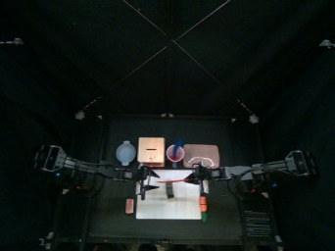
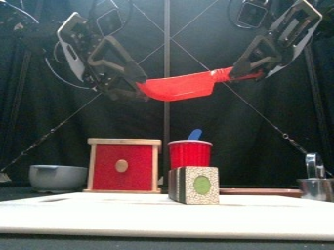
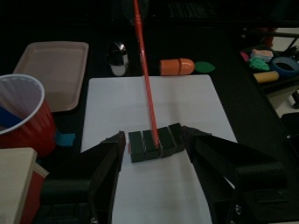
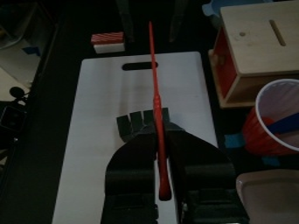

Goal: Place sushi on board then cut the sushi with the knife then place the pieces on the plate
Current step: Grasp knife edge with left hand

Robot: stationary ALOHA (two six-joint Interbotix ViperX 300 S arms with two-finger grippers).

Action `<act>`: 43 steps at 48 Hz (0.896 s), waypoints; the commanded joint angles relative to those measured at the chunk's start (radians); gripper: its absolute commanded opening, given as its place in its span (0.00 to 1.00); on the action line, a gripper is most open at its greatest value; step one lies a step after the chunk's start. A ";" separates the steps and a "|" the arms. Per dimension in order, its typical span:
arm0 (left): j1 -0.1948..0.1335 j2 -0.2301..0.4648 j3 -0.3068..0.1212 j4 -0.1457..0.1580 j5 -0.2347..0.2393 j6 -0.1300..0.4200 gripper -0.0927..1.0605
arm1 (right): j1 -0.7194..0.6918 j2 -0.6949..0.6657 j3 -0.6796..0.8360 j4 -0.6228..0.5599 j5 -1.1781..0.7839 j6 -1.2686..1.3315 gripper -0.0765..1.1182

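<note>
- Step in hand looks like the cut: the sushi (image 2: 196, 185) is already sitting on the white board (image 3: 117, 105), lower middle of the front view, and nothing is sliced yet as far as I can tell
- the red knife (image 2: 181, 88) hangs level and high in the upper middle of the front view, right over the sushi but well apart from it
- right pincer (image 2: 243, 71) is clamped narrow on the handle end of the knife, so that arm is the one doing the cutting
- left pincer (image 3: 163, 157) is spread wide, with the blade tip sitting in the gap between its jaws; I can't see either jaw touching it
- next move, I'd guess: the left arm backs off or drops to steady the roll, and the right arm lowers the blade edge-down onto a seam between the blocks. It's lined up across the roll in both wrist views, so it needs no turn first
- the pink tray (image 3: 52, 66) waits empty at the upper left of the left wrist view, just beside the board's corner
- the counter (image 3: 239, 96) is black and a bit crowded: wooden box (image 2: 124, 164) and red cup (image 2: 190, 154) with a blue knife (image 2: 196, 135) behind the sushi, bowl (image 2: 57, 177) at far left, metal cutter (image 2: 315, 186) at far right
- black curtain (image 1: 167, 78) closes off the back
</note>
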 commanded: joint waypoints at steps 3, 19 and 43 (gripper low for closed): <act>0.012 0.008 -0.034 -0.025 -0.011 0.000 0.82 | -0.002 -0.002 -0.009 0.000 -0.011 0.000 0.34; 0.020 0.018 -0.038 -0.041 -0.012 0.000 0.68 | -0.005 0.006 -0.012 0.000 -0.011 0.000 0.34; 0.012 0.049 -0.044 -0.038 -0.012 0.002 0.45 | -0.005 0.034 -0.002 0.020 -0.011 0.002 0.34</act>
